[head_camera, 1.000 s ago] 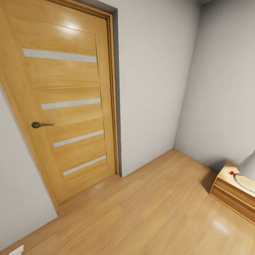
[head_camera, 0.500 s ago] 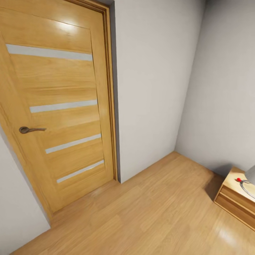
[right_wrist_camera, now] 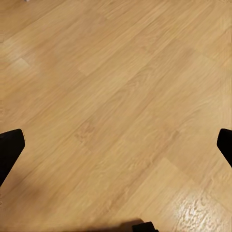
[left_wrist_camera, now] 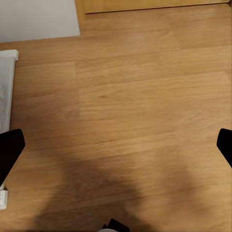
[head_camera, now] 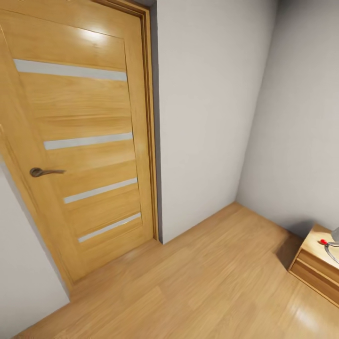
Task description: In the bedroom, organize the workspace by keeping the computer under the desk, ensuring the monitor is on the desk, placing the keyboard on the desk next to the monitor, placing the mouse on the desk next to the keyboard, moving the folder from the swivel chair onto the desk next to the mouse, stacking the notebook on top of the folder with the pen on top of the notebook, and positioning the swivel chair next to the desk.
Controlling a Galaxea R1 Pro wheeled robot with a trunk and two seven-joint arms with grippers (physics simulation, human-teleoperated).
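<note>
Head view faces a room corner: pale grey walls (head_camera: 207,108) meet beside a tall light-wood door (head_camera: 80,136) with four frosted strips and a dark lever handle (head_camera: 44,172). Wood plank floor (head_camera: 197,287) runs from the door's foot out to a low light-wood cabinet (head_camera: 318,270), well apart from the door, carrying a small red knob (head_camera: 324,242) and a grey curved part. No task thing appears here. Left gripper (left_wrist_camera: 116,145) hangs over the floor near a white edge (left_wrist_camera: 7,87), black fingertips (left_wrist_camera: 9,150) spread wide, holding nothing. Right gripper (right_wrist_camera: 116,145) is likewise spread over bare planks.
</note>
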